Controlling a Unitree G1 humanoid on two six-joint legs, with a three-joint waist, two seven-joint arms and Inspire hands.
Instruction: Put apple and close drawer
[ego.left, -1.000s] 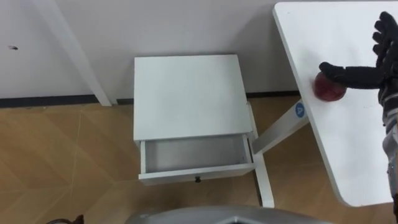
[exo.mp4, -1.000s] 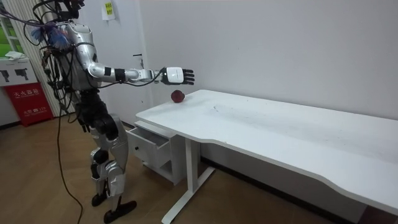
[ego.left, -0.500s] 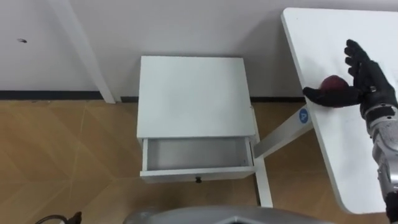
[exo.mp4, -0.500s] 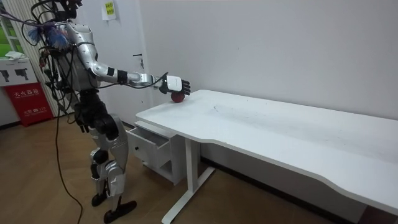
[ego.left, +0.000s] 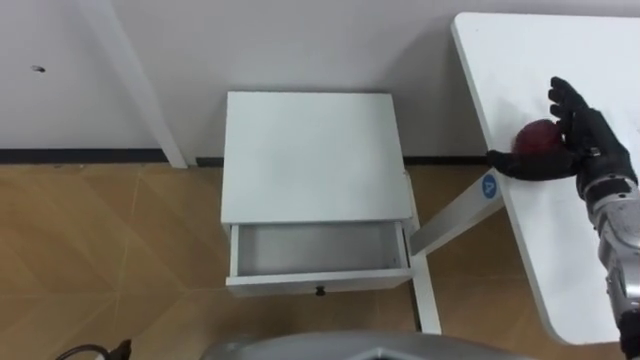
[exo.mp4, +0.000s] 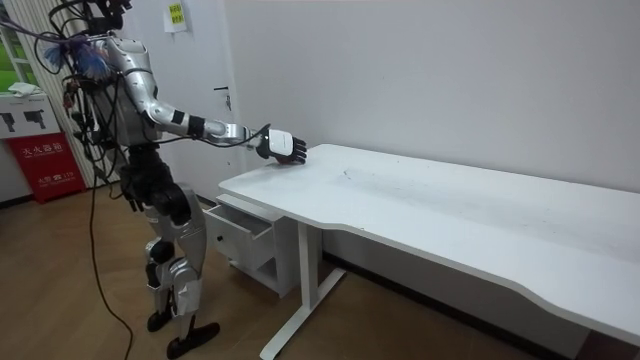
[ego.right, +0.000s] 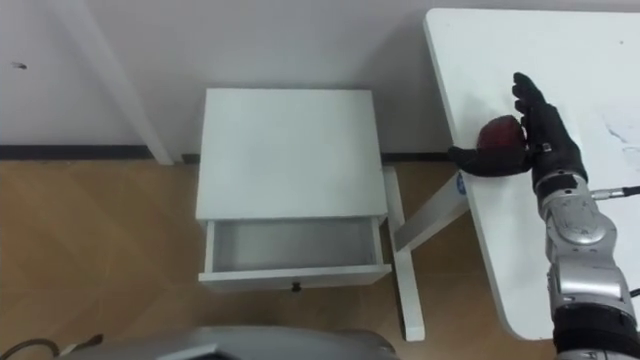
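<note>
A dark red apple (ego.left: 535, 135) lies near the left edge of the white table (ego.left: 560, 260). My right hand (ego.left: 588, 145) rests against it from the right. The fingers stand straight over its far side and the thumb reaches along its near side, so the hand is open. In the room view the right hand (exo.mp4: 283, 146) covers the apple at the table's corner. Below and to the left stands a small white cabinet (ego.left: 315, 150) whose drawer (ego.left: 318, 248) is pulled out and has nothing in it.
The table's white leg and foot (ego.left: 425, 290) stand close to the right of the drawer. A slanted white post (ego.left: 130, 80) leans at the wall on the left. The floor is wood. A red box (exo.mp4: 40, 165) stands behind me.
My right hand has come down from above the table to the apple, and its thumb now lies along the apple's near side. The head camera has shifted slightly.
</note>
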